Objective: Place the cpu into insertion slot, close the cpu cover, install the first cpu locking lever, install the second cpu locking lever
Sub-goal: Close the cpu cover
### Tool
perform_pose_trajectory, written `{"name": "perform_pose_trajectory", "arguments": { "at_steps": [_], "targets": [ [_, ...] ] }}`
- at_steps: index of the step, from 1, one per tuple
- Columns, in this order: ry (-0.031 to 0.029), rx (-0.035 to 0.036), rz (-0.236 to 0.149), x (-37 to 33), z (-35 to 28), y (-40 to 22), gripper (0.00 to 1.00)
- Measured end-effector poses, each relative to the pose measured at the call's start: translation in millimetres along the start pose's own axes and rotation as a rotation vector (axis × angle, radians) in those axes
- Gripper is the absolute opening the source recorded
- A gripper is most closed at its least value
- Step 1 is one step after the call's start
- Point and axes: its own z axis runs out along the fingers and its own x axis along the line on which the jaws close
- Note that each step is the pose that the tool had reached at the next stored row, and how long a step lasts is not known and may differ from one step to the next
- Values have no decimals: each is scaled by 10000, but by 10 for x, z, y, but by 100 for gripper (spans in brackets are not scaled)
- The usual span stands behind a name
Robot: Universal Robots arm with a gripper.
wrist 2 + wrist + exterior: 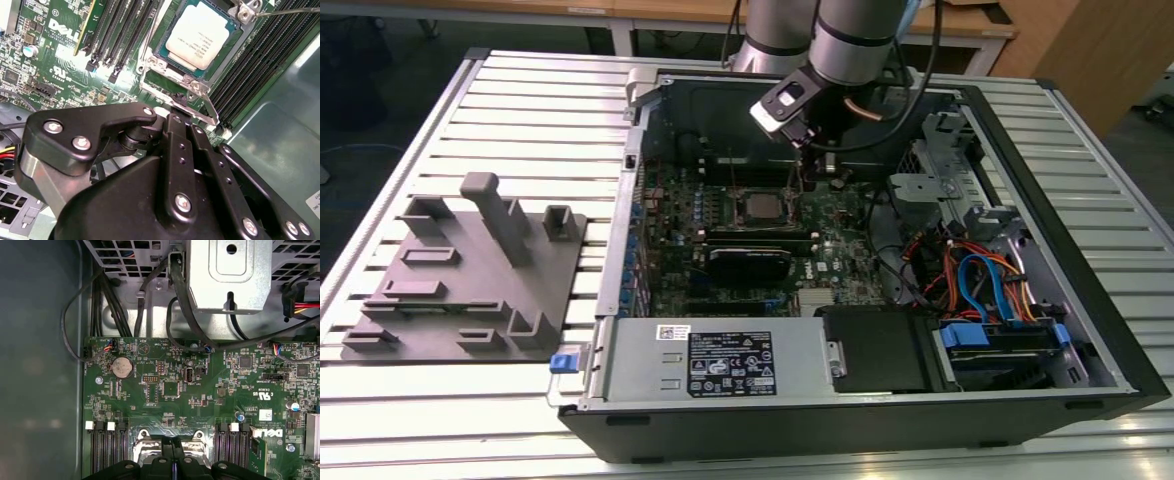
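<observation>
I saw the cpu (202,37) lying flat in the slot (163,51), silvery top up and square to the rim, so I judged the placing done. The cover (150,67) was still up beside it, leaving the chip uncovered. It looked open to me, and I could not tell whether the thin lever (285,10) at its far corner was latched.

The hand (175,119) hung just beside the socket at the cover's lip, on the exterior view's right of the cpu (757,207). In both wrist views its fingers (167,452) were pressed together with nothing between them. I took that closed tip as meant for pushing thin metal, not for gripping.

The arm reached down into the open case (854,420), which lay on its side on the table (520,90). That left the board (200,400) facing up, open to the hand from above.
</observation>
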Motion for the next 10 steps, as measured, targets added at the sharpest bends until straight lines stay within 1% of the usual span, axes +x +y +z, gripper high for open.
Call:
{"name": "perform_pose_trajectory", "arguments": {
  "at_steps": [10],
  "targets": [
    [0,21,0,0,9,-24,10]
  ]
}}
